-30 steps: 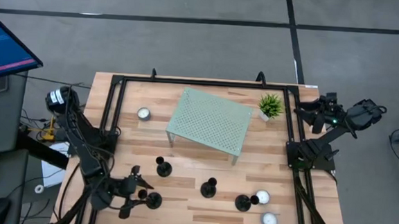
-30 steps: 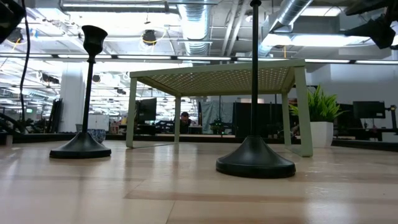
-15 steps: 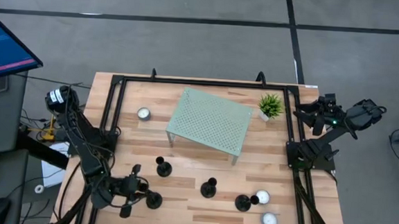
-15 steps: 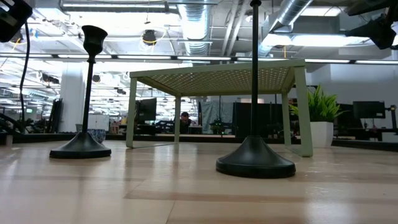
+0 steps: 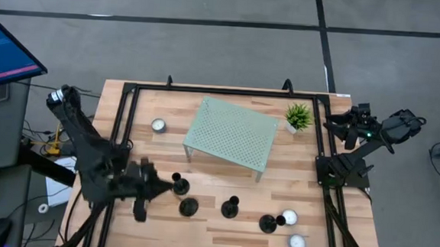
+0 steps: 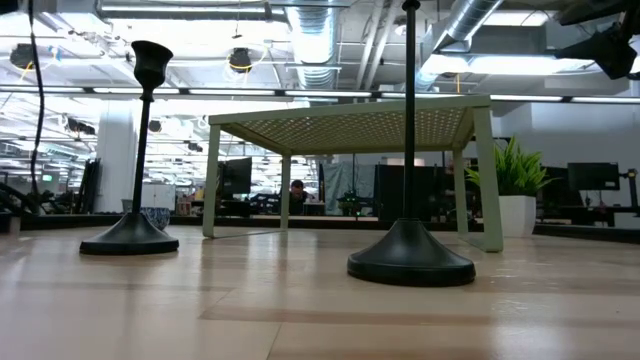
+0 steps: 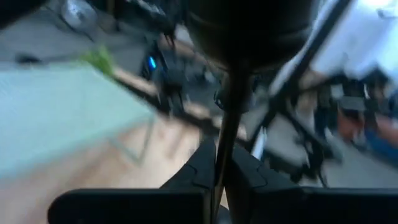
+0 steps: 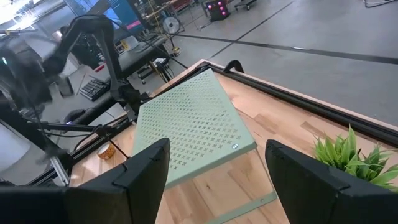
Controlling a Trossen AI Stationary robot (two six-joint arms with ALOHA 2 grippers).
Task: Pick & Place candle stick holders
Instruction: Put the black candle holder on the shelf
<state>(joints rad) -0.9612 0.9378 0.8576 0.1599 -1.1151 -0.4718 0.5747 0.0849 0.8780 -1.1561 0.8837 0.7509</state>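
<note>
Three black candle stick holders stand on their disc bases on the wooden table: one [image 5: 179, 186] left of the middle, one [image 5: 230, 208] near the middle, one [image 5: 267, 223] toward the near right. A fourth holder [image 5: 188, 206] is in my left gripper [image 5: 162, 190], which is shut on it. The low view shows two standing holders [image 6: 130, 235] [image 6: 410, 255]. My right gripper [image 5: 350, 124] waits open above the table's far right corner, with nothing between its fingers [image 8: 149, 174]. My left gripper pinches the holder's thin stem [image 7: 221, 168] between its two fingers, which reach at it from the table's left side. The stem rises past the fingers to a dark round end [image 7: 249, 25]. The holder looks lifted off the table; blur hides more.
A pale green perforated shelf [image 5: 231, 133] stands at the middle far side, with a small potted plant [image 5: 298, 117] to its right. White tealights lie at the far left [image 5: 159, 124] and the near right [image 5: 289, 217] [image 5: 297, 242]. A black frame [image 5: 124, 125] borders the table.
My left gripper has shut on the holder at the near left corner. It has then risen and swung toward the table's right and far side, carrying the holder from that corner to a spot beside the left-of-middle holder.
</note>
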